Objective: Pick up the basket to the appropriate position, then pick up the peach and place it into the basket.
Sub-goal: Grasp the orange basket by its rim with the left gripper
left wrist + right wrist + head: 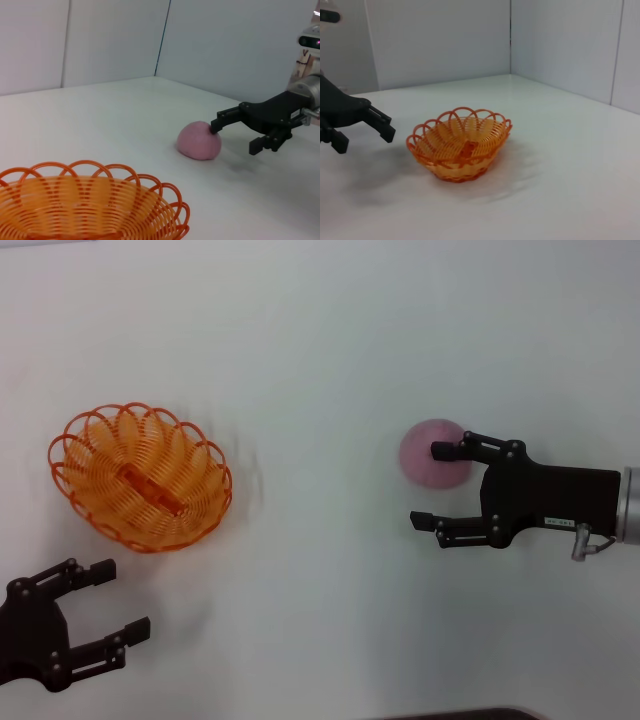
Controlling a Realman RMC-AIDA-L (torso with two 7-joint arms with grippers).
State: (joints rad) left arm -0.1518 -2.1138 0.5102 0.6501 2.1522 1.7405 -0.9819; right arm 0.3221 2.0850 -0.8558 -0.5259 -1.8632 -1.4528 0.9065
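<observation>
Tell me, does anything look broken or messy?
Nothing stands out. The basket sits upright and whole on the table, with nothing in it. The peach lies apart from it, beside one finger of the open right end effector. The left end effector is open near the basket.

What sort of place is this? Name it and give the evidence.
Probably a lab test bench, not a home: a bare white table boxed in by plain white wall panels, with only the basket, the peach and two robot grippers.

Basket (140,478): orange looped wire. Peach (432,452): pinkish-purple, plain. Table (320,340): white. Both pincers (424,485) (110,600): black.
</observation>
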